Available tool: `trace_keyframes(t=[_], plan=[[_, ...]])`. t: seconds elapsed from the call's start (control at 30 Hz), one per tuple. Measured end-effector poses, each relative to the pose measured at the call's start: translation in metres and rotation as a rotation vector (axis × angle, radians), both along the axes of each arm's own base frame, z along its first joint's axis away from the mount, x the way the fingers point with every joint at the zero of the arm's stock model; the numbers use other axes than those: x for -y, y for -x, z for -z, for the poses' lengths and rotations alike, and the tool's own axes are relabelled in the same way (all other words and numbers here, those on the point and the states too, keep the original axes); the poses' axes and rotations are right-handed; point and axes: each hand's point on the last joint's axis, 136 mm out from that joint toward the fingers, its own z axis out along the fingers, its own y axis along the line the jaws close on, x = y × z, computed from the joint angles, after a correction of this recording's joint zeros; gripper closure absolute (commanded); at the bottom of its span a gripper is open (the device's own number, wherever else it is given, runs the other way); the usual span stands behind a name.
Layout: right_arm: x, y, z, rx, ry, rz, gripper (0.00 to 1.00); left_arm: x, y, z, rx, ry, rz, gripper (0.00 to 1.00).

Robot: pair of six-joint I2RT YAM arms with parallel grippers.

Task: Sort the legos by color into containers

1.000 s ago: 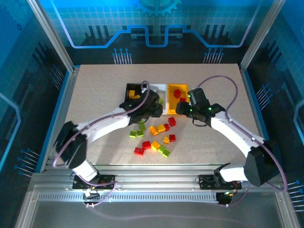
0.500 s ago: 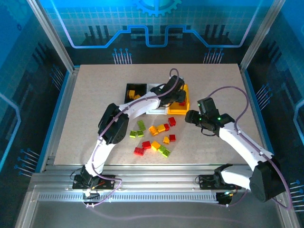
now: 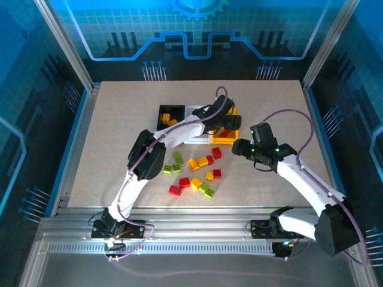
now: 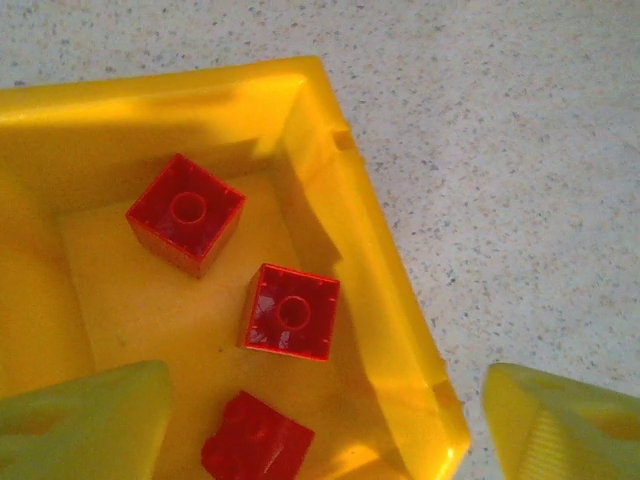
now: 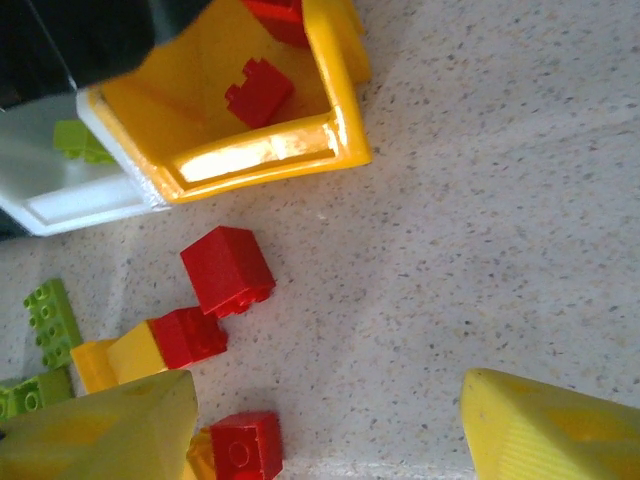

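Status from my remote station. Left gripper (image 4: pixel 325 400) hangs over a corner of the yellow-orange bin (image 4: pixel 390 290). Its fingers (image 4: pixel 80 425) are spread wide with nothing between them: one is above the bin's interior, the other outside its wall over the speckled table (image 4: pixel 520 150). Three red bricks (image 4: pixel 291 311) lie inside that bin, each apart from the others.

Right gripper (image 5: pixel 325 400) is partly open and empty, over bare table just beside the same bin.

The white bin (image 5: pixel 70 205) touches the yellow-orange bin's side and holds a lime green brick (image 5: pixel 78 140). The black bin (image 3: pixel 160 113) stands on the white bin's far side and holds yellow-orange bricks (image 3: pixel 168 118).

Loose legos (image 3: pixel 194 170) in red, yellow-orange and green are scattered on the table, on the arm bases' side of the bins. One loose red brick (image 5: pixel 228 270) lies near the yellow-orange bin's wall, not touching it.
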Motion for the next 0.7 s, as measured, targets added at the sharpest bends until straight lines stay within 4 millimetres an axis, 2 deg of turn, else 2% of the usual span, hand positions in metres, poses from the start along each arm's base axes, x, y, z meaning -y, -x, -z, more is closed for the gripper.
trace_keyframes(t=[0.07, 0.2, 0.3, 0.4, 0.53, 0.7], plan=[[-0.004, 0.001, 0.003, -0.012, -0.009, -0.020, 0.27, -0.006, 0.010, -0.010, -0.004, 0.025, -0.002, 0.01], [-0.021, 0.005, 0.014, -0.045, -0.005, -0.097, 0.27, -0.026, 0.039, -0.046, 0.016, 0.098, -0.005, 0.01], [-0.037, 0.008, 0.030, -0.085, 0.007, -0.166, 0.27, -0.045, 0.065, -0.075, 0.052, 0.160, -0.010, 0.01], [-0.055, 0.008, 0.043, -0.119, 0.032, -0.230, 0.27, -0.069, 0.097, -0.091, 0.076, 0.206, -0.014, 0.01], [-0.079, -0.006, 0.046, -0.118, 0.061, -0.277, 0.27, -0.108, 0.140, -0.080, 0.068, 0.210, -0.039, 0.01], [-0.086, -0.031, 0.052, -0.105, 0.099, -0.240, 0.28, -0.158, 0.178, -0.051, 0.037, 0.163, -0.110, 0.01]])
